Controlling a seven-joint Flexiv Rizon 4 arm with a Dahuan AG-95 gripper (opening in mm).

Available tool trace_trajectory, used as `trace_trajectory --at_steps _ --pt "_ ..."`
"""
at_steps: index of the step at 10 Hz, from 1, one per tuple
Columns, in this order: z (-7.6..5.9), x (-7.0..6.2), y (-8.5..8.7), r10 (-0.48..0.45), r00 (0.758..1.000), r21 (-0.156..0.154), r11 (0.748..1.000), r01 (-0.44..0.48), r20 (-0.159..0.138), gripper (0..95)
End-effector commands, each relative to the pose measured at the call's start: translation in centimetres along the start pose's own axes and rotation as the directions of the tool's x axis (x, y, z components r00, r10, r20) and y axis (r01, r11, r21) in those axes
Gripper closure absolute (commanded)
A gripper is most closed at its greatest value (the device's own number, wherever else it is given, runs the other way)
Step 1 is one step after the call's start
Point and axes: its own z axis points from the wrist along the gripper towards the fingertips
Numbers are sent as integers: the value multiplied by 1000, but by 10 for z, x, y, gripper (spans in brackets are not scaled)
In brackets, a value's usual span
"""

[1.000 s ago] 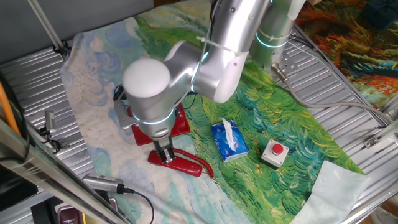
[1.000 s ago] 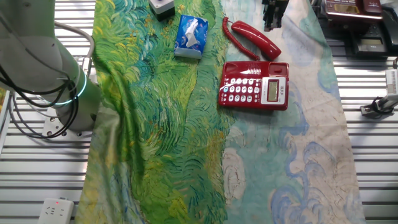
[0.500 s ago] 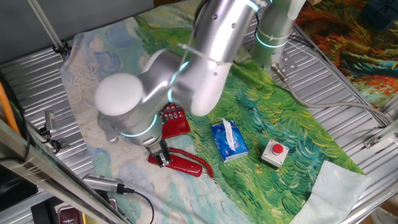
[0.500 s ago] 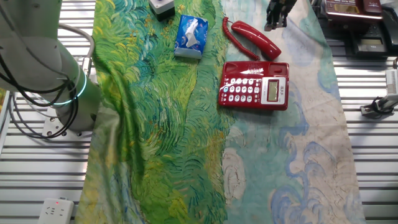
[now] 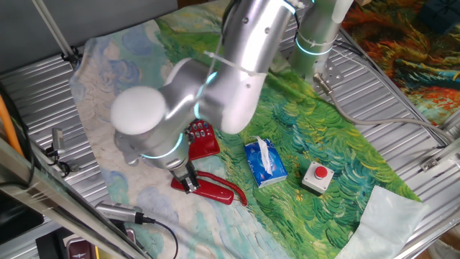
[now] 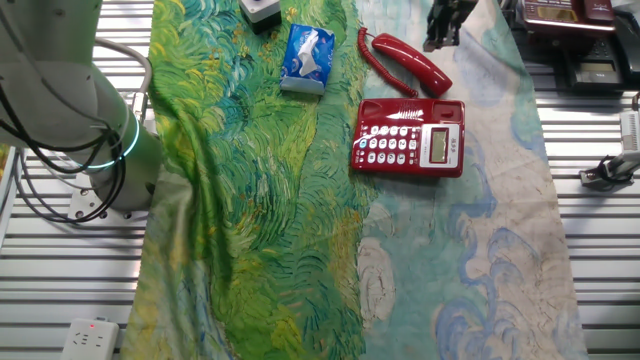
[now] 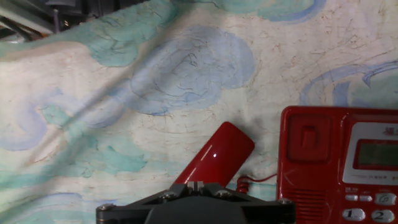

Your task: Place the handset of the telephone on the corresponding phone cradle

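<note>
The gripper point(image 5: 188, 181) sits low over one end of the handset point(image 6: 409, 59), which lies on the cloth just beside the telephone point(image 6: 409, 138); its jaws are closed, and an end grasp could tip or drop it.

telephone point(image 7: 339, 165) keypad | digits "1", "2" | rest unreadable

Red handset point(image 6: 410, 59) off phone cradle point(image 7: 309, 163) — flat beside telephone point(image 6: 409, 137).
</note>
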Motion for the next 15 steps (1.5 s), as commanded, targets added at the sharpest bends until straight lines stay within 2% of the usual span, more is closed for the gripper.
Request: trace_trajectory --at_steps 1,7,11,15 --pt "7 3 -3 -1 999 -1 1000 1 32 950" --pt "16 0 3 20 999 1 1000 -20 48 950" --pt "17 0 4 24 998 3 1000 -24 54 950" --pt "17 0 4 135 991 1 991 -135 15 950"
